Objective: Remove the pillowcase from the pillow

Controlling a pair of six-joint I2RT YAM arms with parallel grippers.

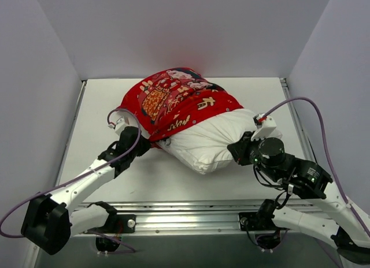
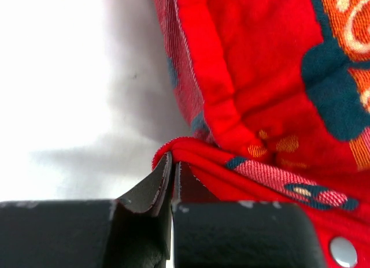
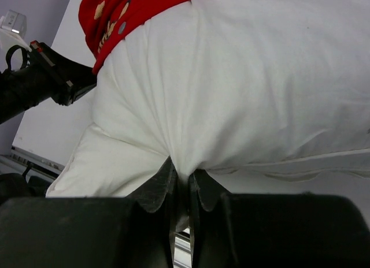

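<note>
Currently, pillow (image 1: 211, 142) lies at centre of table (image 1: 98, 112). Its far-left portion is sheathed in pillowcase (image 1: 173, 100); the near-right portion is bare white. L gripper (image 2: 172, 167) is at the pillowcase's near-left hem, jaws closed w/ red hem edge pinched between tips. R gripper (image 3: 182, 178) is at the pillow's near-right end, jaws closed on a fold of white pillow fabric.
</note>
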